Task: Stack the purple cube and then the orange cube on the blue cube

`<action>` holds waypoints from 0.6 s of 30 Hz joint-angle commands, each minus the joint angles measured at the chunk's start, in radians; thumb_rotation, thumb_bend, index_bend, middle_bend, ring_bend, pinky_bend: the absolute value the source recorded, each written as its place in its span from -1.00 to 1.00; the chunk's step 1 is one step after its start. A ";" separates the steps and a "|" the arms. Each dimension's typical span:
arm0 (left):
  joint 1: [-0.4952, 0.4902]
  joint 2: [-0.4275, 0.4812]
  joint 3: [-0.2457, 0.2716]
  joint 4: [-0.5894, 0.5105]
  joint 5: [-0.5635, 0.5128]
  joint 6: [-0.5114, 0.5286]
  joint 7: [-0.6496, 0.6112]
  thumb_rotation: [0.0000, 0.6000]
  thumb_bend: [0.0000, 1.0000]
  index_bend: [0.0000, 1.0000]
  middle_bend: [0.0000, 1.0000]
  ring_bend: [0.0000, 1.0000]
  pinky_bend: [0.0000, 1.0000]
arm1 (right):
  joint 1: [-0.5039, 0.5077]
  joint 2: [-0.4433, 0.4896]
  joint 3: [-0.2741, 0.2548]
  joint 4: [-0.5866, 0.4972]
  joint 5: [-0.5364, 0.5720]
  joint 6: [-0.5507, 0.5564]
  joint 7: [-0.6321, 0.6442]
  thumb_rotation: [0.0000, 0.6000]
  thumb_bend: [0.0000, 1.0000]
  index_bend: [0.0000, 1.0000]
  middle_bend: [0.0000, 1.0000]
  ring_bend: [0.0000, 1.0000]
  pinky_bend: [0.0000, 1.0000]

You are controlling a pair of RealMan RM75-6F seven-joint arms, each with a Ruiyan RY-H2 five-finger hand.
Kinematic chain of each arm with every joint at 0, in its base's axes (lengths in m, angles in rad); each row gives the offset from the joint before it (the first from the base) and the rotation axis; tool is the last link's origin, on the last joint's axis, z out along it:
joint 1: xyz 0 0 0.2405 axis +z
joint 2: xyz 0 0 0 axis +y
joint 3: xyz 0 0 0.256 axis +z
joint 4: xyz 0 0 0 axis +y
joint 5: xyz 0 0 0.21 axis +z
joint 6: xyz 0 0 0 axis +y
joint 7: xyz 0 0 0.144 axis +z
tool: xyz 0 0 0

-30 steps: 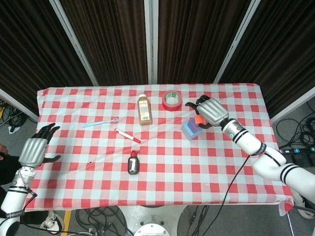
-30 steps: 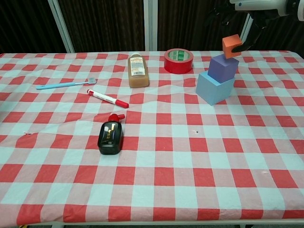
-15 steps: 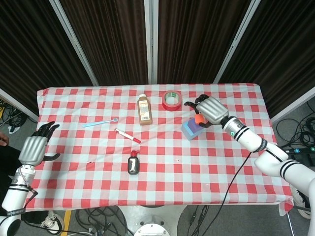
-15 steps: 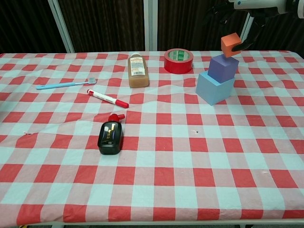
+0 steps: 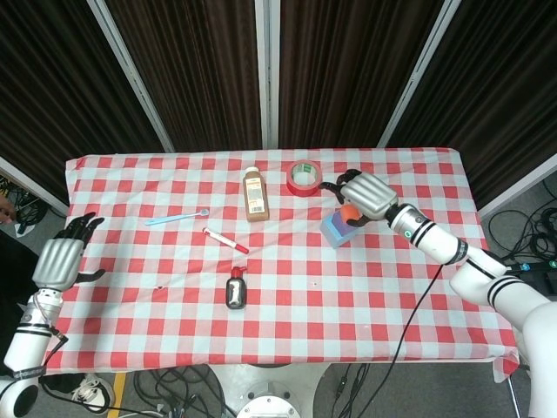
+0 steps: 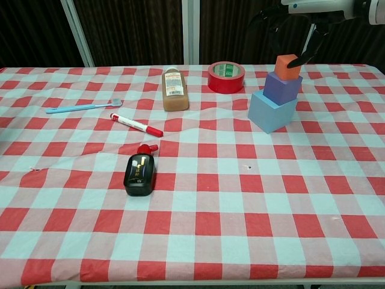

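Observation:
The blue cube stands on the checked cloth at the right rear, with the purple cube on top of it. On the purple cube rests the small orange cube, and my right hand arches over it and is letting go of it, one fingertip still at its right side. From the head view the orange cube peeks out under my right hand, above the blue cube. My left hand hangs off the table's left edge, fingers apart and holding nothing.
A red tape roll lies just left of the stack. Further left are a brown bottle, a red-capped marker, a blue toothbrush and a black ink bottle.
My right hand has lowered the orange cube, from hanging tilted above the purple cube to sitting flat on it. The left hand has barely shifted.

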 commanded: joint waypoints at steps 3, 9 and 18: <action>0.000 0.004 -0.002 -0.005 -0.001 0.002 0.001 1.00 -0.83 -0.61 -0.61 -0.73 -0.36 | 0.004 -0.001 0.003 0.011 0.005 0.039 0.009 1.00 -0.81 -0.72 -0.10 -0.57 -0.59; 0.000 0.019 -0.007 -0.028 0.008 0.021 0.007 1.00 -0.83 -0.61 -0.61 -0.73 -0.36 | 0.002 0.066 0.034 -0.065 0.030 0.090 -0.030 1.00 -0.85 -0.77 -0.13 -0.60 -0.59; 0.000 0.016 -0.003 -0.039 0.023 0.034 -0.006 1.00 -0.83 -0.61 -0.61 -0.73 -0.36 | -0.260 0.176 0.157 -0.488 0.399 0.302 -0.800 1.00 -0.75 -0.85 -0.51 -0.86 -0.74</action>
